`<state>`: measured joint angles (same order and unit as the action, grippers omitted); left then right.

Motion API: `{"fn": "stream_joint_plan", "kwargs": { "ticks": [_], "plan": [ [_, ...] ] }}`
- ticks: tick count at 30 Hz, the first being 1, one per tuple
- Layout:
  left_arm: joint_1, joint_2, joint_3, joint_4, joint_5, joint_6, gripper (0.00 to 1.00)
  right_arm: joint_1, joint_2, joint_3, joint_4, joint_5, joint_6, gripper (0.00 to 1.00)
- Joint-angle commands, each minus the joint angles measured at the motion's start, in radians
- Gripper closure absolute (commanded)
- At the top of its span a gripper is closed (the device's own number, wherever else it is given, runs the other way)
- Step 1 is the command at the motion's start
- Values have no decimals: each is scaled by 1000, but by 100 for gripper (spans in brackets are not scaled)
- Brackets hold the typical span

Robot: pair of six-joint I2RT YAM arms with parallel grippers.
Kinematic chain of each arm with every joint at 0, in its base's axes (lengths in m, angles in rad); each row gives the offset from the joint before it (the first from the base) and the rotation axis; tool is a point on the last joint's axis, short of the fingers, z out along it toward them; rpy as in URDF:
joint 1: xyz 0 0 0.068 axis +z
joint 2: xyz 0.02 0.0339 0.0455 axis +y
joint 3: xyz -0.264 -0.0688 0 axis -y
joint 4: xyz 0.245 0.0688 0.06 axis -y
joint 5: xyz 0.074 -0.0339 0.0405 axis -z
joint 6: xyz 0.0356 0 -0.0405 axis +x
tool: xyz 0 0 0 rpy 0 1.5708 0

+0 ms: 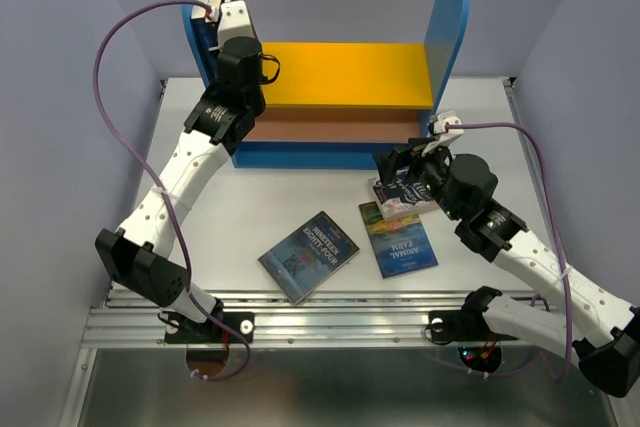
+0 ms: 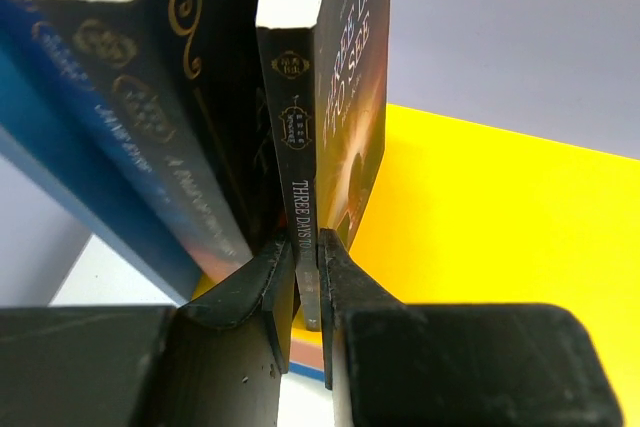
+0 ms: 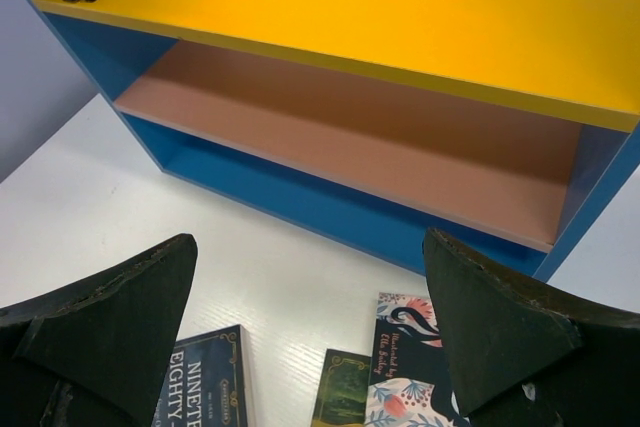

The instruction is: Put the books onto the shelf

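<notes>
Three books lie flat on the table before the shelf, the pinkish book, its length running along the shelf, just below the right gripper, whose jaws stand wide apart, while the left gripper is clamped on an upright book standing on the yellow board.

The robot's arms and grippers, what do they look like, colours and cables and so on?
Both the left arm and the right arm have white links dotted with small holes, joined by chunky black joints. A purple cable loops along each. The left gripper and the right gripper have matte black, wedge-shaped fingers with scuffed edges.
</notes>
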<state>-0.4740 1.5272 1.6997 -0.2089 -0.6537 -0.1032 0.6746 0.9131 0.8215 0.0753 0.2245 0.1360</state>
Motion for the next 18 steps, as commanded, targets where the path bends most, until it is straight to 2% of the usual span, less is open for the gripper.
{"fn": "stream_joint_plan", "kwargs": {
  "ticks": [1, 6, 7, 9, 11, 17, 18],
  "plan": [
    [3, -82, -32, 34, -9, -10, 90, 0, 0, 8, 37, -19, 10, 0],
    [5, -90, -48, 26, -11, -12, 90, 0, 10, 11, 37, -24, 10, 0],
    [5, -88, -48, 26, -11, -9, 86, 0, 10, 11, 35, -28, 10, 0],
    [5, -81, -41, 25, -23, -9, 68, 0, 12, 10, 37, -31, 11, 0],
    [5, -72, -28, 0, -27, -15, 64, 0, 13, 8, 37, -31, 10, 0],
    [5, -67, -12, -26, -29, -27, 63, 0, 17, 7, 37, -34, 5, 0],
    [3, -67, -9, -30, -34, -35, 58, 0, 17, 7, 35, -36, 5, 0]
  ]
}}
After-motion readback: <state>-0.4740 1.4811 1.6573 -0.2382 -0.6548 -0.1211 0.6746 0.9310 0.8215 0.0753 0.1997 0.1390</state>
